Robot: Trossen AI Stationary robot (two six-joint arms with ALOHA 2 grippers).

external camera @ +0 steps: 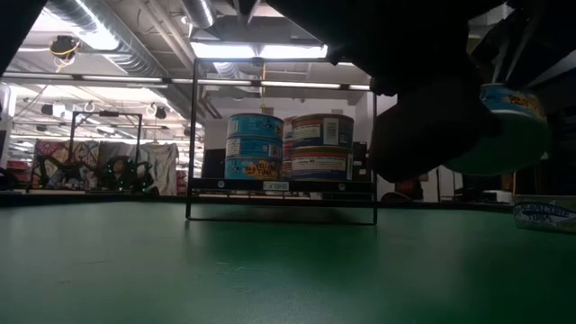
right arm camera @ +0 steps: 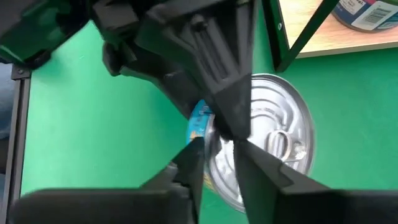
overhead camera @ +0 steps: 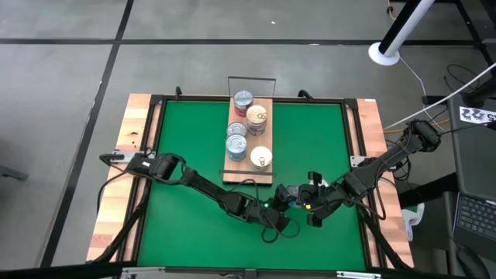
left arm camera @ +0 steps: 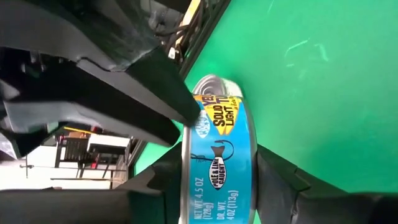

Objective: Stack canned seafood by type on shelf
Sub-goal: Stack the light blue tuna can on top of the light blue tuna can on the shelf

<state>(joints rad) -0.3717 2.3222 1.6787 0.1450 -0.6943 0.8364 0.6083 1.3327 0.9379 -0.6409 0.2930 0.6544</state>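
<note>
Tin clamped in left pincer; right pincer apparently at its rim.

Grey concrete floor, bright ceiling strip lights, exposed ducting

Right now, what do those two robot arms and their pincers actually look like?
Both arms are black, thin and jointed, with black cables trailing along them. The left gripper and right gripper each end in two flat, wedge-shaped black fingers. A small green light glows near the left wrist. A small yellow-orange mark shows on the right gripper.
</note>
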